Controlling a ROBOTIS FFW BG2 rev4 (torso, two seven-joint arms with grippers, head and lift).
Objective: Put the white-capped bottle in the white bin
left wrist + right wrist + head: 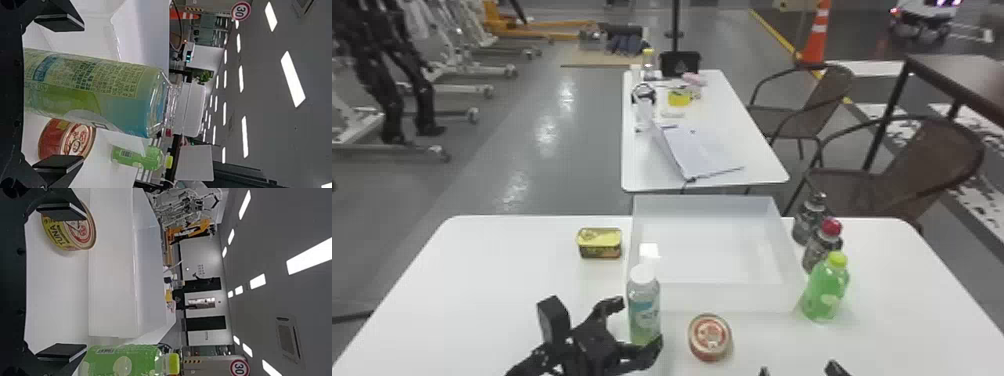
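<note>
In the head view my left gripper (637,325) stands open around the lower part of the white-capped bottle (644,305), which is upright at the white bin's near left corner. The white bin (717,298) is on the table behind it. In the left wrist view the bottle (90,92) lies between the spread fingers of my left gripper (58,94), with a gap on either side. My right gripper (799,371) is at the head view's bottom edge; in the right wrist view that gripper (60,282) is open, with nothing between its fingers.
A round tuna can (710,337) sits in front of the bin, right of the bottle. A yellow rectangular tin (600,243) is left of the bin. Right of it stand a green bottle (827,287), a red-capped bottle (823,247) and a dark bottle (809,220).
</note>
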